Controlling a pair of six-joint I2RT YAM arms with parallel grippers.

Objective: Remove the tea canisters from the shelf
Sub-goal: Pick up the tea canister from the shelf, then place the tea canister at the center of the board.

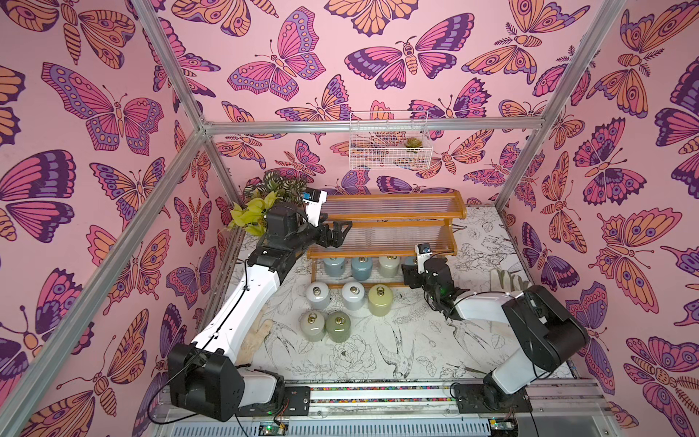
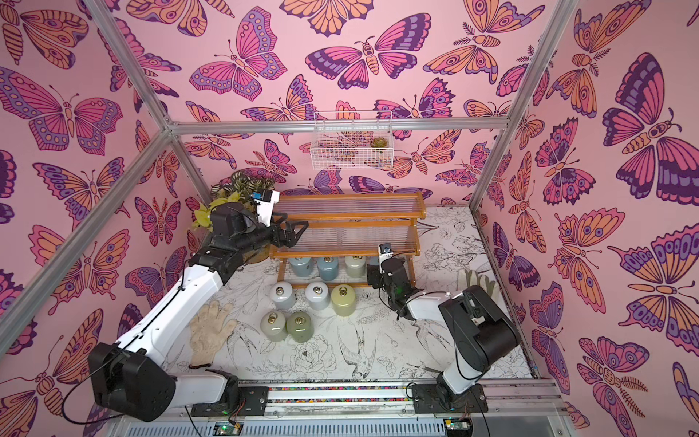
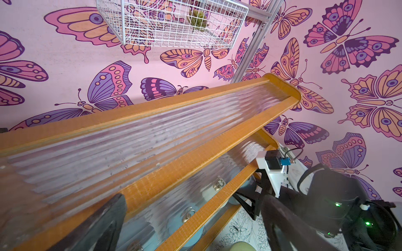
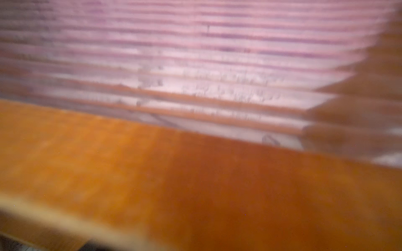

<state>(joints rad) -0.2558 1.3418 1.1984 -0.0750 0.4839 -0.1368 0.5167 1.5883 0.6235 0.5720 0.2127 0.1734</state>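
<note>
The shelf [image 1: 393,217] stands at the back with its top two tiers bare. Three tea canisters [image 1: 361,268] show in its lowest tier, and a blue-grey one [image 1: 410,260] sits at that tier's right end. My right gripper [image 1: 407,271] reaches in there. In the left wrist view its black fingers [image 3: 247,196] close against that blue-grey canister [image 3: 250,182]. The right wrist view shows only a blurred wooden rail [image 4: 195,184] and ribbed slats. My left gripper [image 1: 341,230] hovers open over the middle tier's left end, holding nothing. Several canisters [image 1: 353,296] stand on the table in front.
A leafy plant [image 1: 261,206] stands at the back left behind my left arm. A white wire basket [image 1: 389,145] holding a succulent hangs on the back wall. One glove [image 2: 210,333] lies beside my left arm, and another [image 1: 507,279] lies right of the shelf.
</note>
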